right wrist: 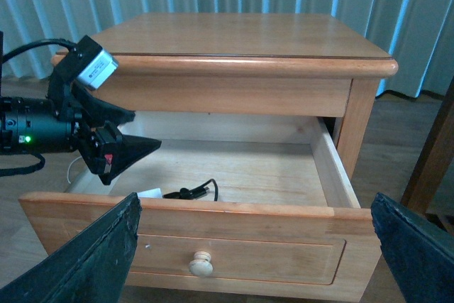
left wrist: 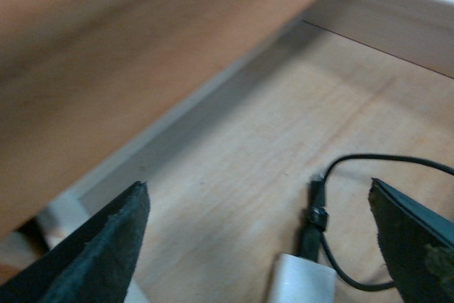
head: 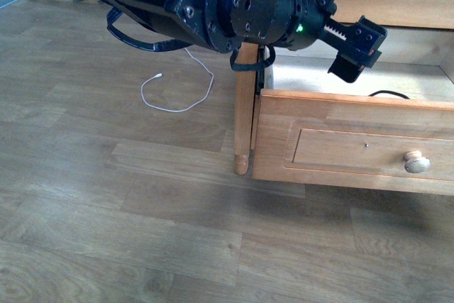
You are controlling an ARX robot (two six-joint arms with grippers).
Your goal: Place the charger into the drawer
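Bedside drawer (right wrist: pixel 330 168) pulled well out beneath the nightstand top (right wrist: pixel 234 33), most of its pale floor bare. The charger (right wrist: pixel 149 194) lies inside, apparently just behind the front panel, black cable looped beside it. Left gripper (left wrist: pixel 257 186) hovers over it, jaws wide apart; right gripper (right wrist: pixel 253 200) is likewise spread, facing the front

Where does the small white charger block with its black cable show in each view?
Front view: only the black cable of the small white rectangular charger shows, behind the light-brown wooden drawer front.
Left wrist view: charger on the drawer floor, within the open left gripper.
Right wrist view: charger just behind the drawer front.
Shared landmark: pale drawer floor.
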